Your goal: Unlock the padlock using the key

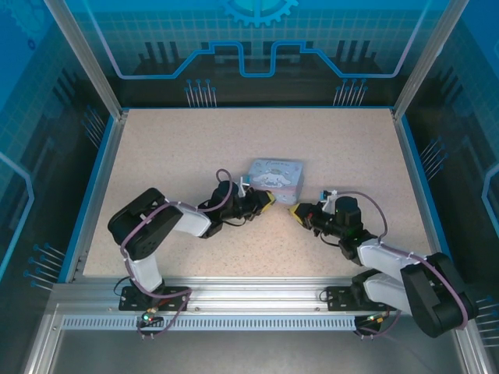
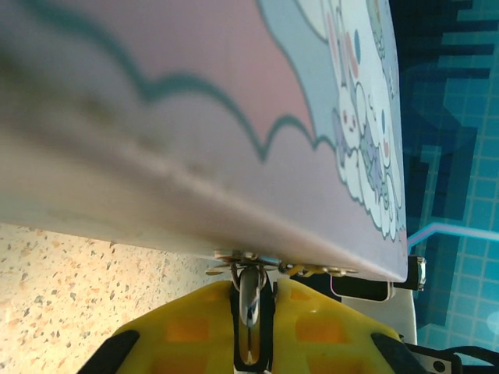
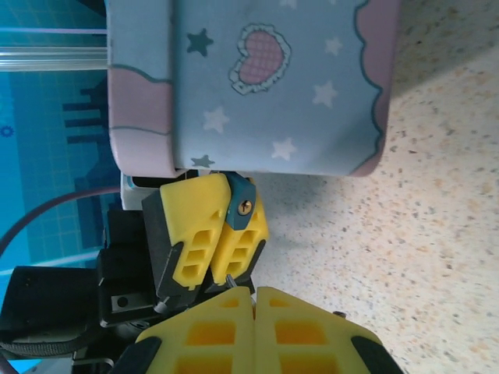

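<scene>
Two arms are seen reaching inward from the near edge of the table (image 1: 195, 148), with their grippers brought close together near its middle. On the left, the left gripper (image 1: 267, 204) is set against the near side of a pastel tin (image 1: 277, 178). The padlock (image 3: 240, 204) is pinched between its yellow fingers (image 3: 195, 226), with the brass keyhole turned toward the right arm. In the left wrist view the lock's metal body is seen wedged in the narrow gap between the pads, just under small metal tabs on the tin's edge. The tin is laid flat near the middle of the table. Further right, the right gripper (image 1: 297, 211) is positioned just beside the left one, its fingers pressed together. Whether the key is caught between them cannot be told.
</scene>
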`<control>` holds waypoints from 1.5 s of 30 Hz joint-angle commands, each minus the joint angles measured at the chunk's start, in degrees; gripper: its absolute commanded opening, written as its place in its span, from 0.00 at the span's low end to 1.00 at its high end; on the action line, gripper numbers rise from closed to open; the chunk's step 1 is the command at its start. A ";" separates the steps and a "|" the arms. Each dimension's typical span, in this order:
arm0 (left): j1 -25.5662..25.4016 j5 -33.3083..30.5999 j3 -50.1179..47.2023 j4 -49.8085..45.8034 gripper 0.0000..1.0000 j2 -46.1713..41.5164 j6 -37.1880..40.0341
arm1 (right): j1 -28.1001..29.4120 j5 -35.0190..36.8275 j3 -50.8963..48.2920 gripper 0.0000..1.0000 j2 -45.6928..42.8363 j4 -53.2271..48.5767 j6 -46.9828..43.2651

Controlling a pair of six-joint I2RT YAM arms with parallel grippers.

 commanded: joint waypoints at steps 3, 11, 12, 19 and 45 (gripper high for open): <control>0.61 -3.34 -1.48 5.47 0.00 -3.69 -3.61 | 3.40 7.18 1.12 0.00 -2.89 0.07 3.49; 0.58 -4.58 -1.86 8.00 0.00 -3.63 -6.72 | 5.92 10.76 1.44 0.00 -2.60 0.08 5.46; 0.56 -4.63 -1.86 8.32 0.00 -3.55 -7.07 | 6.09 10.93 1.69 0.00 -2.23 0.13 5.69; 0.57 -4.78 -2.47 13.36 0.00 -1.54 -10.37 | 7.56 11.71 3.37 0.00 0.85 1.91 6.70; 0.48 -5.03 -4.23 17.16 0.00 -0.92 -12.26 | 10.90 18.23 7.56 0.00 5.26 3.01 10.30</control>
